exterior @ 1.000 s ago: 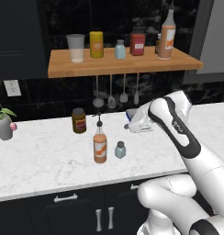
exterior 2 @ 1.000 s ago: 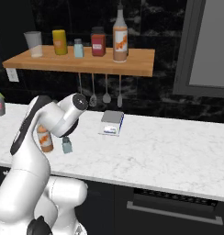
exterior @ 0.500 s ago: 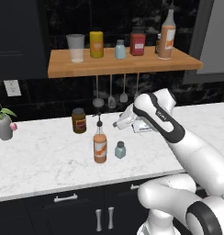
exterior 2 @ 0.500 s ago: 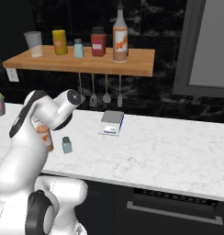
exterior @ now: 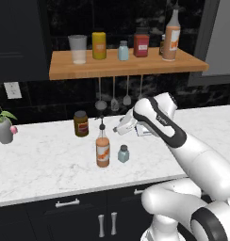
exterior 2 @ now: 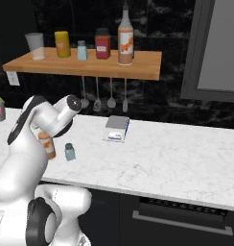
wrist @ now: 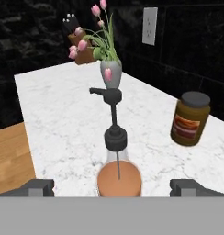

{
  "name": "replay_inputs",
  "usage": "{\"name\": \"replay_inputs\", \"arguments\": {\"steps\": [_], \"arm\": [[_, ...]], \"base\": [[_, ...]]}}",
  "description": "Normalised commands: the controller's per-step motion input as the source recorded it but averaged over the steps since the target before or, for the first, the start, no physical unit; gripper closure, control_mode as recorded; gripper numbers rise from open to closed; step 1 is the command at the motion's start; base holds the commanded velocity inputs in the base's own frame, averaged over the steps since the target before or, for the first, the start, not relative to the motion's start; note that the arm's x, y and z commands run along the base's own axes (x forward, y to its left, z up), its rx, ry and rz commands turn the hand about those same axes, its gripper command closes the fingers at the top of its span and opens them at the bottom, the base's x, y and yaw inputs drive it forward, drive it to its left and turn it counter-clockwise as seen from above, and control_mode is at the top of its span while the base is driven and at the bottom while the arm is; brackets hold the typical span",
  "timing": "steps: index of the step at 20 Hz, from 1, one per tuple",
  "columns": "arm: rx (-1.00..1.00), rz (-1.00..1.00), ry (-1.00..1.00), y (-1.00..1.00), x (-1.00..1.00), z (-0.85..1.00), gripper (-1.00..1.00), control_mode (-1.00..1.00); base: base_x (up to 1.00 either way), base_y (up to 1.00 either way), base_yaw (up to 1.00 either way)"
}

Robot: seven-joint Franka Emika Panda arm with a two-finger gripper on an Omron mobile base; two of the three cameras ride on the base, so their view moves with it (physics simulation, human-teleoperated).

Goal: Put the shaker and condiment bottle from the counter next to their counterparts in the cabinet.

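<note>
The end effector [wrist: 111,186] stands fully open and holds nothing; in the hand view its two tips rise wide apart with the bottle [wrist: 118,176] centred between and just ahead of them, not yet touched. The bottle stands upright on the worktop [exterior: 46,160], its long axis vertical, pump head and dark neck nearest the camera's line, so the hand looks set to close on the body or neck from the side; that is my reading of the coming move. In the left base view the end effector [exterior: 119,128] sits just right of the bottle [exterior: 102,149] and level with its top, while the shaker [exterior: 123,154] stands just beside the bottle, below the hand, close enough that a sideways approach could knock it. Beyond the bottle, further from the hand, are a brown jar [wrist: 190,118] and a vase of pink tulips [wrist: 110,73]. There is one arm, so no choice of side. Above and behind the hand, the shelf [exterior: 126,69] carries the twin shaker [exterior: 123,51] and twin bottle [exterior: 171,35], with a glass, a yellow canister and a red jar alongside. The room is a dark kitchen, black tiled wall, utensils hanging under the shelf.
</note>
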Motion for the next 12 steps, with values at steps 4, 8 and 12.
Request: {"name": "replay_inputs", "arguments": {"steps": [4, 8, 12], "arm": [[0.00, 0.00, 0.00, 0.00, 0.11, -0.19, -1.00, -1.00], [0.00, 0.00, 0.00, 0.00, 0.20, -0.07, -1.00, -1.00], [-0.01, 0.00, 0.00, 0.29, 0.01, 0.00, -1.00, -1.00]], "base": [[0.00, 0.00, 0.00], [0.00, 0.00, 0.00], [0.00, 0.00, 0.00]]}}
